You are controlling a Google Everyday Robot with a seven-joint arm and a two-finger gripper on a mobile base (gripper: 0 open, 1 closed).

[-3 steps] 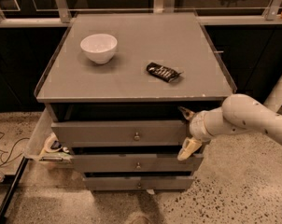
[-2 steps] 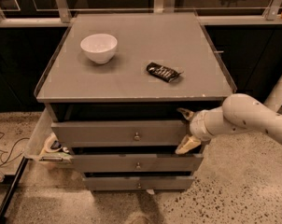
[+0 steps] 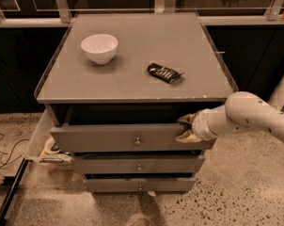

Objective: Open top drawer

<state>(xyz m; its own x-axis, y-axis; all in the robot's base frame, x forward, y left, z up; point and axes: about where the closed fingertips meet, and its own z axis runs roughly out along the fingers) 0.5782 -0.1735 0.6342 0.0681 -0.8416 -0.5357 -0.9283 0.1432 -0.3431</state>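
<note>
The top drawer (image 3: 104, 138) is the widest grey front panel under the cabinet top, with a small round knob (image 3: 138, 141) at its centre. It stands pulled out a little, with a dark gap above its upper edge. My gripper (image 3: 187, 128) is at the right end of that panel. One finger (image 3: 185, 120) lies behind the panel's upper edge and the other finger (image 3: 189, 137) lies on its front face, so the jaws close over the edge. The white arm (image 3: 248, 117) reaches in from the right.
A white bowl (image 3: 99, 47) and a dark snack packet (image 3: 164, 72) lie on the cabinet top (image 3: 132, 86). Two slimmer drawers (image 3: 109, 165) sit below. A side tray (image 3: 37, 138) sticks out at the left with a tape roll (image 3: 50, 146). Cables (image 3: 1, 149) lie on the floor.
The two fingers stood wide apart at the drawer's right end; the lower one has swung up and they now close over the panel's upper edge. The drawer front sits slightly further out.
</note>
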